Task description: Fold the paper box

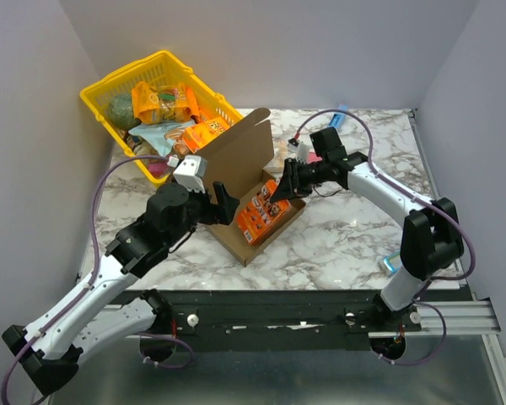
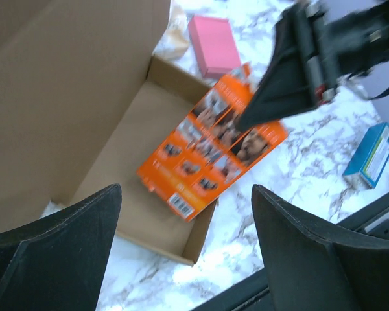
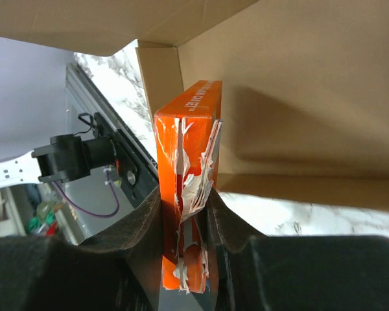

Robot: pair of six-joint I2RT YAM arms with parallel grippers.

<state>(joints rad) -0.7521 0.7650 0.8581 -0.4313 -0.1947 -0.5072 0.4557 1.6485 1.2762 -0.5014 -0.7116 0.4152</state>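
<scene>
The paper box (image 1: 243, 156) is a shallow brown cardboard mailer at the table's middle, its lid standing open at the back. It also shows in the left wrist view (image 2: 84, 110) and the right wrist view (image 3: 292, 84). An orange snack box (image 1: 265, 211) lies tilted in its tray, one end over the right wall. My right gripper (image 1: 280, 199) is shut on that end of the snack box (image 3: 188, 194), whose end flap is torn. My left gripper (image 1: 226, 204) is open and empty, just left of the tray, high up by the open lid.
A yellow basket (image 1: 156, 110) with several snack packs stands at the back left. A pink box (image 2: 212, 44) lies beyond the mailer. A blue box (image 2: 372, 154) lies on the marble table (image 1: 346, 228) at the right, near the front edge.
</scene>
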